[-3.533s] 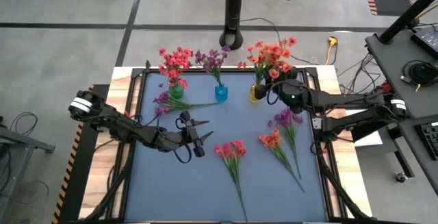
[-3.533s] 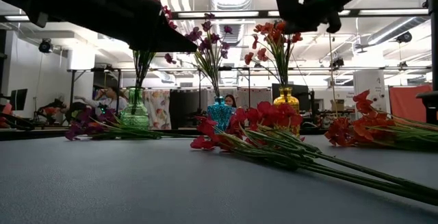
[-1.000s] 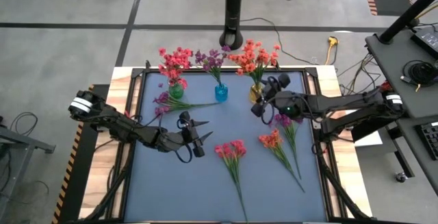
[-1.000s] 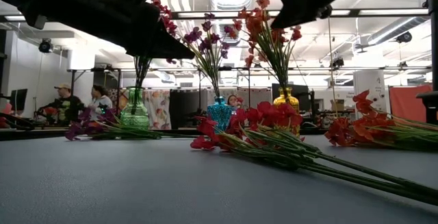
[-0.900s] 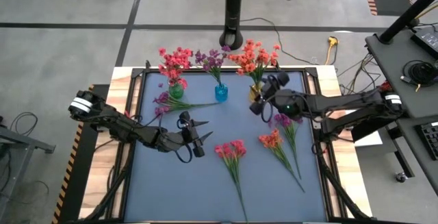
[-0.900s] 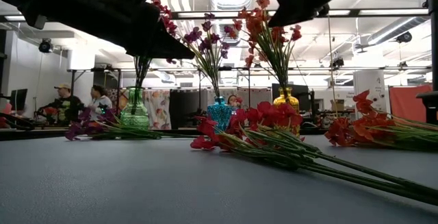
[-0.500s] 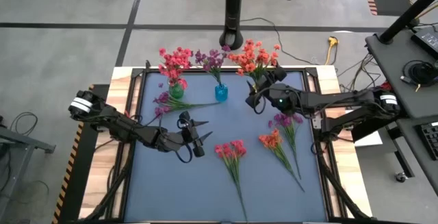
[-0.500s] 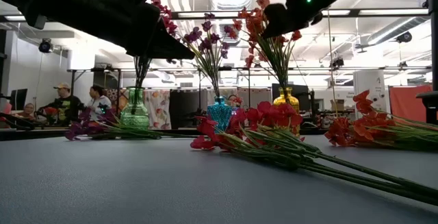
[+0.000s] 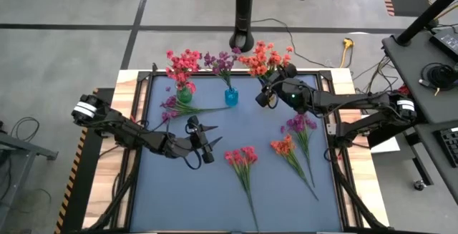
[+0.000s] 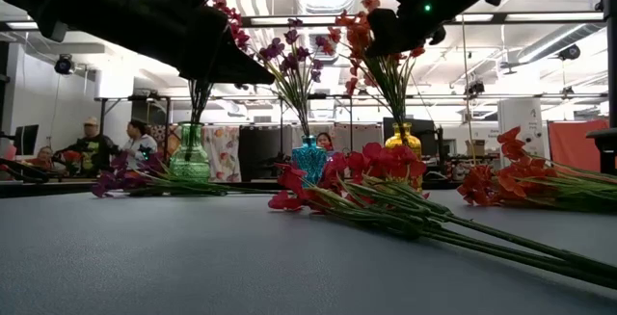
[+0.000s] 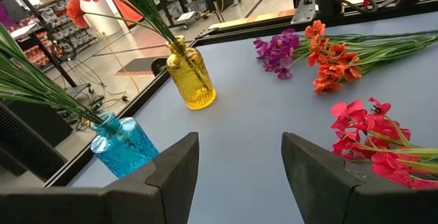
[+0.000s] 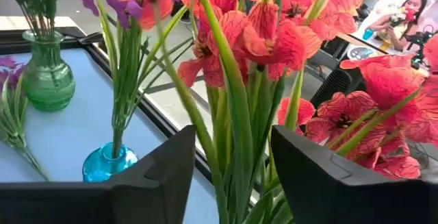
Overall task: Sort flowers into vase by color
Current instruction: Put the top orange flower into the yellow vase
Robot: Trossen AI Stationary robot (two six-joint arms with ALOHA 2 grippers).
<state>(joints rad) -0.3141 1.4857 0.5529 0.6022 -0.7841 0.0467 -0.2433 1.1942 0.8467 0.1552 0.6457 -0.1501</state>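
We see the left gripper (image 9: 208, 147) well above the table's middle, fingers spread apart. The right gripper (image 9: 264, 95) sits raised near the far edge, fingers apparently parted, tips partly hidden.

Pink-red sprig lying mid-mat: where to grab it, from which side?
Grip the pink-red sprig on its bare stem, just below the blossom cluster, coming straight down from above. It lies flat on the mat, blossoms toward the vases, the thin stem running toward the near edge, so jaws should straddle the stem crosswise. The open left gripper is nearest; the blossom end is bulky and soft.
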